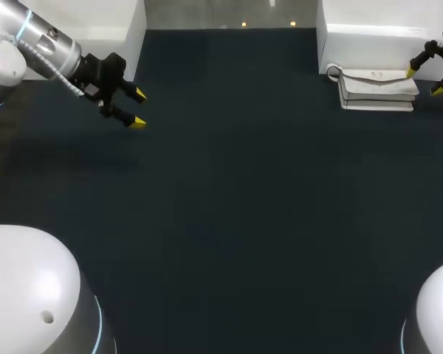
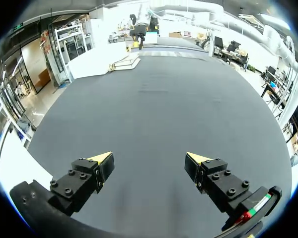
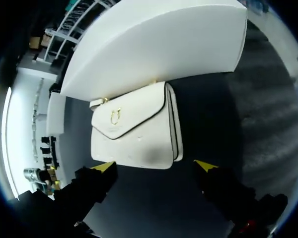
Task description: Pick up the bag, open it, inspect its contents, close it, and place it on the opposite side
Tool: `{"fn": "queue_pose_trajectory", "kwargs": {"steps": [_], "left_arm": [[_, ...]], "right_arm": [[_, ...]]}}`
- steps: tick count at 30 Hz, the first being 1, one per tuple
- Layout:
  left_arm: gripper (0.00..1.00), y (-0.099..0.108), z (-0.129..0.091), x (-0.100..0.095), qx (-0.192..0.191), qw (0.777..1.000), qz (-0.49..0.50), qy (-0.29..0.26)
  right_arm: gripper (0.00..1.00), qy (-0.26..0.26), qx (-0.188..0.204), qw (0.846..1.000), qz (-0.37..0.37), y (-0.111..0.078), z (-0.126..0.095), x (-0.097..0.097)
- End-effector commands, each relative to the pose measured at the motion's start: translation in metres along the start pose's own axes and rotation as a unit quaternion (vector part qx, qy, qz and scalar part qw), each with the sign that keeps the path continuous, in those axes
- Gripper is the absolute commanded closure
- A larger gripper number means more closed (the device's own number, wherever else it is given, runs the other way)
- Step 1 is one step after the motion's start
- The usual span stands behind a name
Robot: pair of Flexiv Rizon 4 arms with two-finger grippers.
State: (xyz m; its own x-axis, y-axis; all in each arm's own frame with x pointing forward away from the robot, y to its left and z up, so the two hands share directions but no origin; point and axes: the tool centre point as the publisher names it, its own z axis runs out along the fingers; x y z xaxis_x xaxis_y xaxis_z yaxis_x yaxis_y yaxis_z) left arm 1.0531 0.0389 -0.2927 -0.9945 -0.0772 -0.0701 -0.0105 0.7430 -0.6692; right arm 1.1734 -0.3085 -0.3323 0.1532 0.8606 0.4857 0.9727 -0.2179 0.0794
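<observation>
A cream-white bag (image 1: 377, 89) with a closed flap and a small gold clasp lies flat on the dark table at the far right, against a white block (image 1: 384, 29). My right gripper (image 1: 424, 80) hovers open just off the bag's right end; in the right wrist view the bag (image 3: 134, 126) lies just ahead of the spread fingers of the right gripper (image 3: 155, 164), touching neither. My left gripper (image 1: 138, 108) hangs open over the far left of the table, holding nothing. The left wrist view shows the left gripper (image 2: 149, 157) open above bare mat, with the bag (image 2: 124, 62) far ahead.
A second white block (image 1: 96, 22) stands at the far left behind my left arm. The dark table (image 1: 229, 206) stretches between both arms. Two white robot bases (image 1: 29, 295) sit at the near corners.
</observation>
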Motion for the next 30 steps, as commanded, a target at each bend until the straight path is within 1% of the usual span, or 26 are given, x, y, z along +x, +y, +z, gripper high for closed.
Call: {"fn": "queue_pose_trajectory", "kwargs": {"steps": [1,3,5,6,7,9,10,12,15,18,20,24,30], "left_arm": [[0.0,0.001,0.001,0.0,0.002,1.0,0.001,-0.001],[0.0,0.001,0.001,0.0,0.002,1.0,0.001,-0.001],[0.0,0.001,0.001,0.0,0.002,1.0,0.001,-0.001],[0.0,0.001,0.001,0.0,0.002,1.0,0.001,-0.001],[0.0,0.001,0.001,0.0,0.002,1.0,0.001,-0.001],[0.0,0.001,0.001,0.0,0.002,1.0,0.001,-0.001],[0.0,0.001,0.001,0.0,0.002,1.0,0.001,-0.001],[0.0,0.001,0.001,0.0,0.002,1.0,0.001,-0.001],[0.0,0.001,0.001,0.0,0.002,1.0,0.001,-0.001],[0.0,0.001,0.001,0.0,0.002,1.0,0.001,-0.001],[0.0,0.001,0.001,0.0,0.002,1.0,0.001,-0.001],[0.0,0.001,0.001,0.0,0.002,1.0,0.001,-0.001],[0.0,0.001,0.001,0.0,0.002,1.0,0.001,-0.001]], "right_arm": [[0.04,0.09,0.07,0.993,0.006,0.024,0.013,-0.015],[0.05,0.1,0.073,0.992,0.01,0.026,0.018,-0.016],[0.13,0.106,0.074,0.992,0.011,0.028,0.021,-0.017],[0.19,0.109,0.074,0.991,0.012,0.03,0.023,-0.016],[0.22,0.112,0.074,0.991,0.012,0.031,0.024,-0.016],[0.28,0.116,0.075,0.99,0.012,0.035,0.027,-0.016],[0.29,0.12,0.075,0.99,0.012,0.036,0.027,-0.016],[0.36,0.123,0.075,0.989,0.012,0.037,0.028,-0.015],[0.43,0.131,0.077,0.988,0.013,0.041,0.031,-0.016],[0.46,0.14,0.08,0.987,0.015,0.043,0.034,-0.016],[0.5,0.144,0.081,0.986,0.016,0.045,0.037,-0.016],[0.52,0.158,0.085,0.984,0.019,0.047,0.042,-0.016],[0.58,0.167,0.086,0.982,0.02,0.049,0.045,-0.015]]}}
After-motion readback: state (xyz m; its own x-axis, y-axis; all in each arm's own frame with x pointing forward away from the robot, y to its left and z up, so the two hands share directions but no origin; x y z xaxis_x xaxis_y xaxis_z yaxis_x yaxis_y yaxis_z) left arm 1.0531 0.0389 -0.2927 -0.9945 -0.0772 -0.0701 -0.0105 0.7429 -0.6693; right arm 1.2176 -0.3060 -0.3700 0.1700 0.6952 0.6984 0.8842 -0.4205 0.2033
